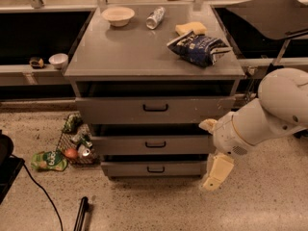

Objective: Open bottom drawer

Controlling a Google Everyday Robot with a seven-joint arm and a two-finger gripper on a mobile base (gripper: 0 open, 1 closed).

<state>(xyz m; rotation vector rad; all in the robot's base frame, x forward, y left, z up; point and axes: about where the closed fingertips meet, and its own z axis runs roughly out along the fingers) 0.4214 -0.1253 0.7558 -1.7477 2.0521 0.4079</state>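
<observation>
The bottom drawer (125,169) is the narrowest grey front at the foot of the cabinet, with a small black loop handle (155,169) at its centre. Its front sits back under the middle drawer (120,145). My gripper (215,173) hangs at the end of the white arm (269,114), just right of the bottom drawer's right end and above the floor. It is well right of the handle and touches nothing that I can see.
The top drawer (110,110) is the widest. On the cabinet top are a bowl (118,16), a can (155,17), a sponge (190,28) and a blue chip bag (199,47). A basket with litter (74,141) and a green bag (48,160) lie on the floor to the left.
</observation>
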